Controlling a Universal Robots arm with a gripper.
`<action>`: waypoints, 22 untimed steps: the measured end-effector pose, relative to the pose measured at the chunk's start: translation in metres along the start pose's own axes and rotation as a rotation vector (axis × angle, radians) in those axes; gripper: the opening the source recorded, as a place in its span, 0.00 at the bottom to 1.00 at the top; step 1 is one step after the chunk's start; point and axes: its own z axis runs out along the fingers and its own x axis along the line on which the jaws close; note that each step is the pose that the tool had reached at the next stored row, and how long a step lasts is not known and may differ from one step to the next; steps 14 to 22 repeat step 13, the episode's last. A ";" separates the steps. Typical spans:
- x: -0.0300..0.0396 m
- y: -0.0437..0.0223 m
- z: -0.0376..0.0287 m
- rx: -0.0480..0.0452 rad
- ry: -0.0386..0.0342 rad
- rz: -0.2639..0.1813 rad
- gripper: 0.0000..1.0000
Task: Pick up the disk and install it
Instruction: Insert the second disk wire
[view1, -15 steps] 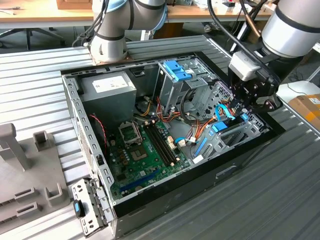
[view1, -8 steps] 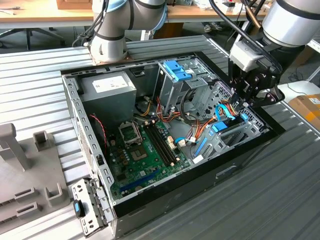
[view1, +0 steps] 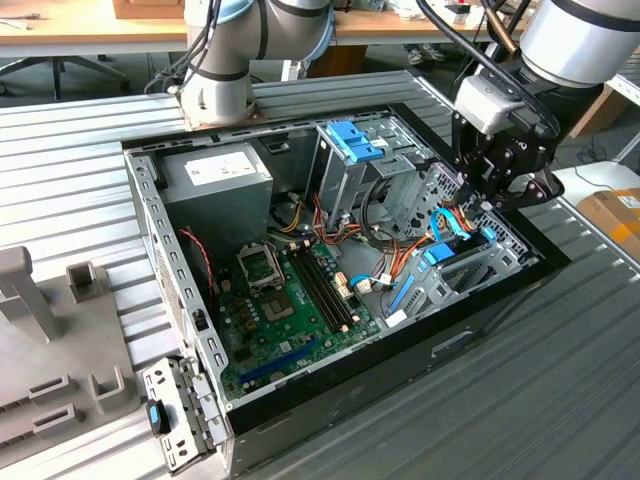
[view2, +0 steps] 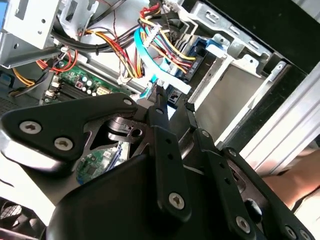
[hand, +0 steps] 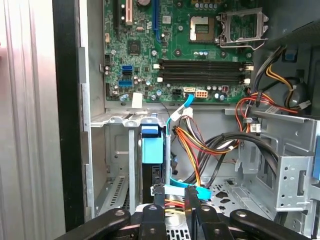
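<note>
Gripper (view1: 497, 190) hangs over drive bay (view1: 470, 270) at computer case (view1: 330, 400) corner, exterior view's right. Jaws slightly apart, nothing between them, tips close above cable bundle (view2: 165, 45) in second wrist view. Disk (hand: 152, 150) sits edge-up in bay slot, blue rail on top, just beside green motherboard (hand: 185, 60) in first wrist view.

Bright, even light fills the exterior view, and the ribbed metal table (view1: 560, 390) shows a soft sheen. Inside the computer case (view1: 350, 250) shadows stay shallow. In the second wrist view, the gripper (view2: 172, 105) looms dark and sharply focused, while glare washes out the pale metal beyond its fingertips. The first wrist view is sharp on the motherboard (hand: 200, 55).
</note>
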 end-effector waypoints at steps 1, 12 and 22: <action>-0.0064 -0.0003 0.0001 -0.0127 0.0012 0.000 0.30; -0.0221 -0.0009 0.0002 -0.0498 0.0008 0.000 0.30; -0.0221 -0.0008 0.0002 -0.0499 0.0008 0.000 0.30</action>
